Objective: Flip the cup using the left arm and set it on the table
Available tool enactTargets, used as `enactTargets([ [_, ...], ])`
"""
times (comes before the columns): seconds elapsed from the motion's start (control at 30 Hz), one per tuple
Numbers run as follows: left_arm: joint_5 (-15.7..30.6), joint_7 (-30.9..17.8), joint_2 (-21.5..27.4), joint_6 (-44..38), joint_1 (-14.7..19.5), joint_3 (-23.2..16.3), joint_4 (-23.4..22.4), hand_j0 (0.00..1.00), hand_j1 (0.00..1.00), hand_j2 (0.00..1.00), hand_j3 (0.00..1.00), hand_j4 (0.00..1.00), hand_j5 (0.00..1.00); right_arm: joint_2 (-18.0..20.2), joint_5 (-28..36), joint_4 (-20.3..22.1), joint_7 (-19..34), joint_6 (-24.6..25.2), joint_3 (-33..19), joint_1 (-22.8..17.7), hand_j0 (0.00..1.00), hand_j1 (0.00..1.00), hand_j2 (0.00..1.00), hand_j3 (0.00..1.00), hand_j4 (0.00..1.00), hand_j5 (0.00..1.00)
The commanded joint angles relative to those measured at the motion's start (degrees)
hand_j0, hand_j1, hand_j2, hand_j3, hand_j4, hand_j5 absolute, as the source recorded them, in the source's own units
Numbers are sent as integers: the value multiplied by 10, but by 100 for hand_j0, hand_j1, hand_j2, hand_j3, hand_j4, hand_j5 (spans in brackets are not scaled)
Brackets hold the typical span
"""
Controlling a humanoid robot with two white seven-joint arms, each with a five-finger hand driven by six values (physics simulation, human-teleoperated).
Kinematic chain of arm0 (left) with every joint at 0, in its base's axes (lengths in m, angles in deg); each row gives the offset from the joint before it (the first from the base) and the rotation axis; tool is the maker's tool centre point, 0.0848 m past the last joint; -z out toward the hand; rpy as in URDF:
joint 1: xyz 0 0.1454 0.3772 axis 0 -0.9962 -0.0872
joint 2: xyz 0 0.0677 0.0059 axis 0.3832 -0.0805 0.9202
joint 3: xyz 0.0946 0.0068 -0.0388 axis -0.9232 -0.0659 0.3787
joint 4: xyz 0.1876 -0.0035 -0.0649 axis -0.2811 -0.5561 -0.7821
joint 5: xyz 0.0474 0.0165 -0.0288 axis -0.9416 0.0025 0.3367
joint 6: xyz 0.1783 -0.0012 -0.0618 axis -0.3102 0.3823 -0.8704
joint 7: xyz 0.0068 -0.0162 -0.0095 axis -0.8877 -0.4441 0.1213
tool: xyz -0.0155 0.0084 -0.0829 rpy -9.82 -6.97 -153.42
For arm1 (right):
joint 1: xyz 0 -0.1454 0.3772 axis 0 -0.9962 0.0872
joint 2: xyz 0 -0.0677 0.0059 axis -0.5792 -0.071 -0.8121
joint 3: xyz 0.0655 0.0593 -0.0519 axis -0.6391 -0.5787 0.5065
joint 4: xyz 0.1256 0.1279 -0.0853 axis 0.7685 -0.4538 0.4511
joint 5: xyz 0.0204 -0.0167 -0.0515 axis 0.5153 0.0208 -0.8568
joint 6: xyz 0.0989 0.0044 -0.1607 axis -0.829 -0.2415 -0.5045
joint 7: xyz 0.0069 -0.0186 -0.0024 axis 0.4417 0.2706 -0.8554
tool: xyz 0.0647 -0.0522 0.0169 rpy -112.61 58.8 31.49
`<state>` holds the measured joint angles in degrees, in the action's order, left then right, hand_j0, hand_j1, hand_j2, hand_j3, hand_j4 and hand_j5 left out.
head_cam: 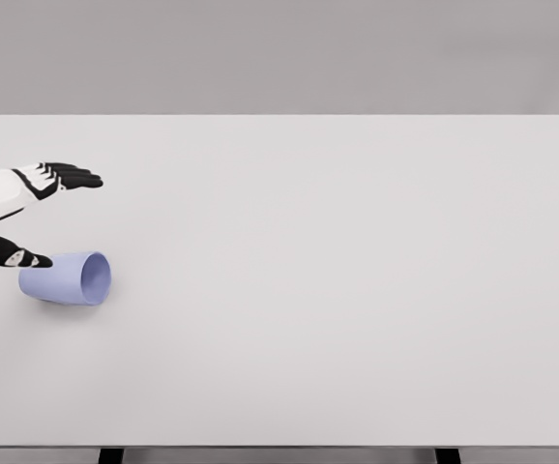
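Note:
A pale blue cup lies on its side on the white table at the left, its open mouth facing right. My left hand comes in from the left edge just above and behind the cup. It is open: the black fingers stretch out flat to the right, and the thumb points down-right with its tip at the cup's closed end. Nothing is held. The right arm is out of sight.
The table's front edge runs along the bottom of the view, with two dark legs showing beneath it. A plain grey wall stands behind the far edge.

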<state>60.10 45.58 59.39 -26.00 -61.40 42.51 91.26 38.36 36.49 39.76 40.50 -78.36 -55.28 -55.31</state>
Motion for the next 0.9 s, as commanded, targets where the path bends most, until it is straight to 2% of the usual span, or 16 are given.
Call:
enactTargets([
  [0.0, 5, -1, -7, -1, 0, -1, 2, 100, 100, 100, 100, 100, 100, 0, 0, -2, 0, 1, -1, 0, 100, 100, 100, 100, 100, 100],
  [0.13, -3, -1, -26, -1, 0, 1, -7, 100, 100, 100, 100, 100, 100, 0, 1, -2, 0, 0, 0, -1, 100, 100, 100, 100, 100, 100],
  [0.23, 15, -7, -28, -1, -2, 1, -7, 100, 100, 100, 100, 100, 100, 0, 1, -2, 0, 0, 1, -1, 100, 100, 100, 100, 100, 100],
  [0.3, 43, -68, -26, -1, 0, 2, -7, 100, 100, 100, 100, 100, 100, 0, 0, -1, 0, 0, 1, -1, 100, 100, 100, 100, 100, 100],
  [0.33, 50, -71, -21, -1, 0, 0, -6, 100, 100, 100, 100, 100, 100, 0, 1, -2, 0, 0, 1, -1, 100, 100, 100, 100, 100, 100],
  [0.4, 57, -57, 10, -14, -2, -2, 15, 100, 100, 100, 100, 100, 100, 0, 1, -2, 0, 1, 1, -1, 100, 100, 100, 100, 100, 100],
  [0.43, 71, 4, 45, -23, -3, -13, 17, 100, 100, 100, 100, 100, 100, 0, 1, -2, 0, 0, 1, -1, 100, 100, 100, 100, 100, 100],
  [0.47, 85, 43, 83, -7, -6, -28, 18, 100, 100, 100, 100, 100, 100, 0, 0, -2, 0, 0, 1, -1, 100, 100, 100, 100, 100, 100],
  [0.5, 88, 63, 116, -1, -6, -64, 18, 100, 100, 100, 100, 100, 100, 0, 0, -2, 0, 1, 1, -1, 100, 100, 100, 100, 100, 100],
  [0.57, 93, 68, 124, -1, -7, -74, 19, 100, 100, 100, 100, 100, 100, 0, 0, -2, 0, 0, 1, -1, 100, 100, 100, 100, 100, 100],
  [0.6, 161, 61, 128, -1, -11, -84, 19, 100, 100, 100, 100, 100, 100, 0, 0, -2, 0, 0, 1, -1, 100, 100, 100, 100, 100, 100],
  [0.63, 190, 61, 134, -6, -18, -96, 19, 100, 100, 100, 100, 100, 100, 0, 1, -2, 0, 1, 1, -1, 100, 100, 100, 100, 100, 100],
  [0.7, 192, 65, 149, -79, -23, -99, 28, 100, 100, 100, 100, 100, 100, 0, 0, -2, 0, 0, 1, -1, 100, 100, 100, 100, 100, 100],
  [0.8, 188, 66, 148, -103, -24, -105, 34, 100, 100, 100, 100, 100, 100, 0, 0, -2, 0, 1, 1, -1, 100, 100, 100, 100, 100, 100],
  [0.87, 161, 65, 143, -103, -25, -111, 34, 100, 100, 100, 100, 100, 100, 0, 0, -2, 0, 0, 1, -1, 100, 100, 100, 100, 100, 100],
])
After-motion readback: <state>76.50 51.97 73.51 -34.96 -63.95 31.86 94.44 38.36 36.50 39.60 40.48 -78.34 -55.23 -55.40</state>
